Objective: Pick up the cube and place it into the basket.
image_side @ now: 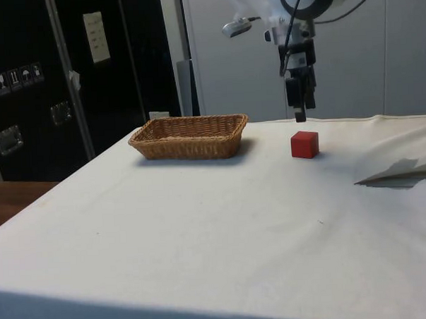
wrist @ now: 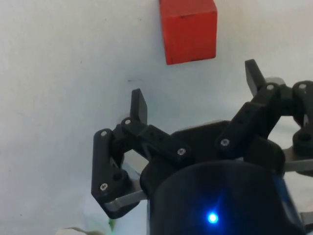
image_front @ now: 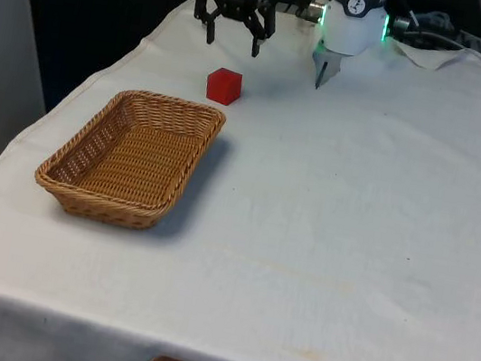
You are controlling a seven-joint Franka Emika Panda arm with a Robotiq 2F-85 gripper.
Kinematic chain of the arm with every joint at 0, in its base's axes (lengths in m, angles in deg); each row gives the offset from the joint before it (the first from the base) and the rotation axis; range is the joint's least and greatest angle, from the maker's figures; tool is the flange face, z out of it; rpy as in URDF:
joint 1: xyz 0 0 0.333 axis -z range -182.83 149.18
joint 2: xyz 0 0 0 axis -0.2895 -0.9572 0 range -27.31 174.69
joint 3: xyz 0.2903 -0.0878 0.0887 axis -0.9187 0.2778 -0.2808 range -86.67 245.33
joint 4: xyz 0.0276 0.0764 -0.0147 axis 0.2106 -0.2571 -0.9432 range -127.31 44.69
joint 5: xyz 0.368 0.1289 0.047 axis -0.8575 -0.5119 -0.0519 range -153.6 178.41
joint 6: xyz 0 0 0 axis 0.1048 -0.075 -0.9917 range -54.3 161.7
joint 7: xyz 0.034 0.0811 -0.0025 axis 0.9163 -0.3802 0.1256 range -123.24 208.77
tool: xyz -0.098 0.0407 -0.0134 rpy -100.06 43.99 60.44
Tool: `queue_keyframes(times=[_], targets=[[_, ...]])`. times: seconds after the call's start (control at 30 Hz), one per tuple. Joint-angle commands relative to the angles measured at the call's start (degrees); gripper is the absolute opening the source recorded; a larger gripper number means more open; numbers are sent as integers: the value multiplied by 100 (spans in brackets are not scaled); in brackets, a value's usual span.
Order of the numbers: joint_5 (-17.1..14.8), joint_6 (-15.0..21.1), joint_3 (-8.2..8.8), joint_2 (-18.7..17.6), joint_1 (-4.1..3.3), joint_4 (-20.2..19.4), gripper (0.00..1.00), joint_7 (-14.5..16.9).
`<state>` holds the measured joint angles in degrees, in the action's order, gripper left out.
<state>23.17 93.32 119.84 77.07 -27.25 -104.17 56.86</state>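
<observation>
cube: we see a red cube (image_front: pixel 224 85) sitting flat on the white cloth (image_front: pixel 336 214), nothing touching it. In the side view the cube (image_side: pixel 305 144) is upright, one face square to the camera, a soft shadow at its base.
cube vs basket: near but apart. In the front view it sits just beyond the basket's far corner, a strip of bare cloth between them. In the side view it is off to the right of the basket, clear gap.
basket: wicker basket (image_front: pixel 131 157), rectangular, tan weave, open side up, resting on the cloth toward the front view's left. We see nothing inside it. Side view shows its long wall (image_side: pixel 189 137), rim level.
gripper: black gripper (image_front: pixel 232 41) hangs in the air above the cloth, beyond the cube in the front view, pointing down. In the side view the gripper (image_side: pixel 300 113) is above the cube and slightly to its left, tips clear of its top face.
fingers: spread apart, nothing between them. In the wrist view we see one fingertip (wrist: pixel 139 105) and its opposite well separated, with the cube (wrist: pixel 188 30) ahead of the gap, not inside it.
contact: none, gripper and cube are apart.
cloth: white, lightly creased, covers the whole table.
</observation>
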Motion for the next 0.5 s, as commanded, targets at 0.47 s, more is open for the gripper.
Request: queue_keyframes(times=[0.47], targets=[[-590,92,52,-201,6,11,100,561]])
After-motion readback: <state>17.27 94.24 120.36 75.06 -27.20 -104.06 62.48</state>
